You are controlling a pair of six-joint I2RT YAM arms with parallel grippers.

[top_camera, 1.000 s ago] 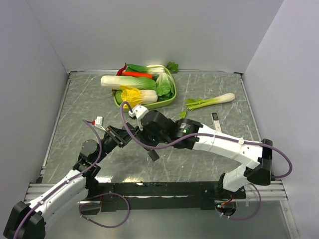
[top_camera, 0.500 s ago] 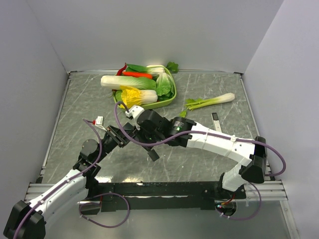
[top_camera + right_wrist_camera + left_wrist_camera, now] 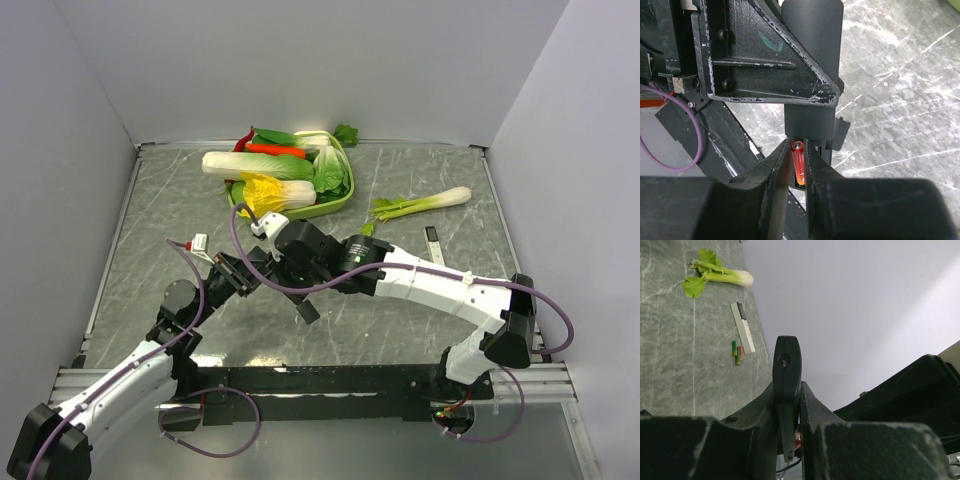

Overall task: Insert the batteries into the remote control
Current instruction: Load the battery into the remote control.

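Remote control (image 3: 786,365) clamped in left end effector (image 3: 788,395) while right end effector (image 3: 796,150) pinches orange battery (image 3: 798,167)

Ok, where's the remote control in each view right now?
Top external: remote control at table centre, mostly hidden under the right arm; only a dark end pokes out toward the near edge.
Left wrist: centre of frame, seen end-on, clamped upright.
Right wrist: black bar running down from the top, red battery at its lower end.
Shared landmark: the left gripper holding it.
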